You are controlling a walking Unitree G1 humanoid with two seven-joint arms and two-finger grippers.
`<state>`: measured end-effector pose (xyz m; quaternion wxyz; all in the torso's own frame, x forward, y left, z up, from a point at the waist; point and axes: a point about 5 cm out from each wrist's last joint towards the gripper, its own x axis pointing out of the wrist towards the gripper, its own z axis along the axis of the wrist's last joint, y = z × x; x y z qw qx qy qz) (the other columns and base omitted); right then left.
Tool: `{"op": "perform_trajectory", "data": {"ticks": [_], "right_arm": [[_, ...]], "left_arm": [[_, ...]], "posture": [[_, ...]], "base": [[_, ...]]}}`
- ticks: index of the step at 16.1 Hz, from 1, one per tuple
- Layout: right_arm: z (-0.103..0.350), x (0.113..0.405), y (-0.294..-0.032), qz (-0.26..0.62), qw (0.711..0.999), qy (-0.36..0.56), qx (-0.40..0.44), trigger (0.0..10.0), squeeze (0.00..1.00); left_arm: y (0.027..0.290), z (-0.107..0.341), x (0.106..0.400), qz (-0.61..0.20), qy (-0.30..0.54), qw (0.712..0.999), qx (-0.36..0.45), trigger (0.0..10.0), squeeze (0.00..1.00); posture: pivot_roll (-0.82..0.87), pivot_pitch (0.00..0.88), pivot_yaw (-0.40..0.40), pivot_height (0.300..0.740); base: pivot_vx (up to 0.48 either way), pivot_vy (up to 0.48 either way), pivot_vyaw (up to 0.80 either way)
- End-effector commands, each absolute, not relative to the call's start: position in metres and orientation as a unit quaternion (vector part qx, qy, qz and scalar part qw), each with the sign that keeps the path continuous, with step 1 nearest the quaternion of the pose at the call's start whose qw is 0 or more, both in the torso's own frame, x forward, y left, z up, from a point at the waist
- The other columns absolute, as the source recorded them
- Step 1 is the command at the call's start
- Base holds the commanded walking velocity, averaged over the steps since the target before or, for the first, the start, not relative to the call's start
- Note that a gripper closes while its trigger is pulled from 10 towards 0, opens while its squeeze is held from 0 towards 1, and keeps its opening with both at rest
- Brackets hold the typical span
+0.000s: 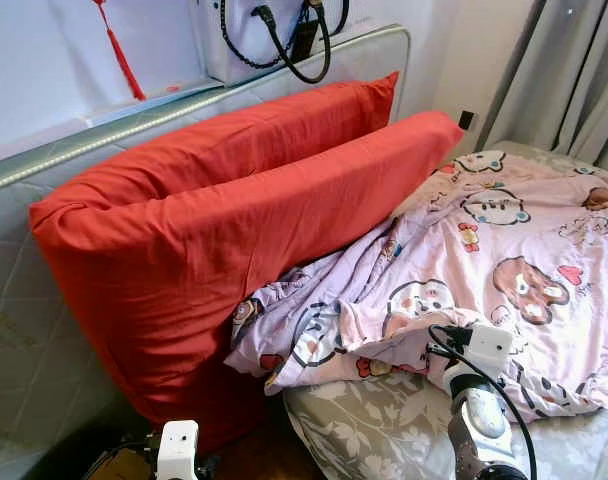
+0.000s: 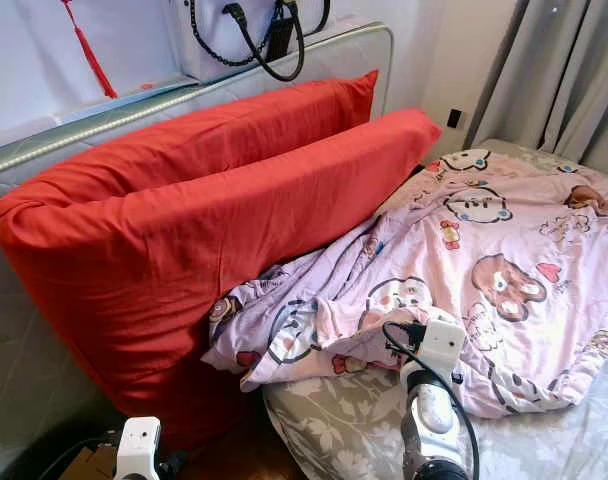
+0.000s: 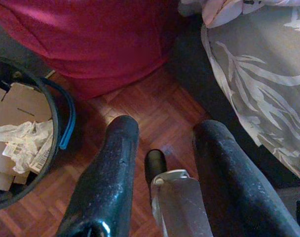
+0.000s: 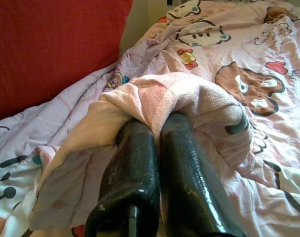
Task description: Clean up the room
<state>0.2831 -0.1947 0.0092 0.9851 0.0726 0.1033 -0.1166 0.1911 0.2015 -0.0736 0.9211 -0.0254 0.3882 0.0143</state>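
- Right end effector (image 4: 157,123) sits at the near edge of the bed, its two black fingers (image 4: 132,168) pressed together on a fold of the pink cartoon-print blanket (image 1: 504,250), which bunches over their tips.
- That blanket lies crumpled across the bed (image 1: 384,420), whose grey leaf-patterned sheet shows beneath; its upper edge touches the nearer side of a folded red cushion (image 1: 234,230).
- The cushion leans against the padded headboard (image 1: 14,300); a bag with black handles (image 1: 284,35) stands on the ledge above.
- Left end effector (image 3: 162,143) hangs low over the wooden floor (image 3: 140,106), fingers spread apart and holding nothing.
- Beside it stands a dark bin (image 3: 26,143) with what looks like cardboard and crumpled paper inside.
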Motion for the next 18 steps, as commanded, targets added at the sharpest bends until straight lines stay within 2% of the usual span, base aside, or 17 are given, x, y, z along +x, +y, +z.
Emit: {"op": "perform_trajectory", "data": {"ticks": [1,17,18], "right_arm": [[0.0151,0.2871,-0.1946,-0.119,0.986,0.086,0.076,10.0,0.0],[0.0159,0.2867,-0.1996,-0.136,0.985,0.084,0.073,10.0,0.0],[0.0167,0.2866,-0.2016,-0.143,0.984,0.081,0.069,10.0,0.0]], "left_arm": [[0.2031,-0.0753,0.1869,0.015,0.392,0.92,-0.023,10.0,0.0],[0.2014,-0.0739,0.1898,0.011,0.386,0.922,-0.026,10.0,0.0],[0.2015,-0.0741,0.1893,0.011,0.387,0.922,-0.026,10.0,0.0]], "posture": [[0.05,0.0,0.007,0.74],[0.05,0.0,0.011,0.74],[0.05,0.0,0.011,0.74]], "base": [[0.0,0.0,0.0],[-0.245,0.0,0.0],[0.262,0.0,0.0]]}}
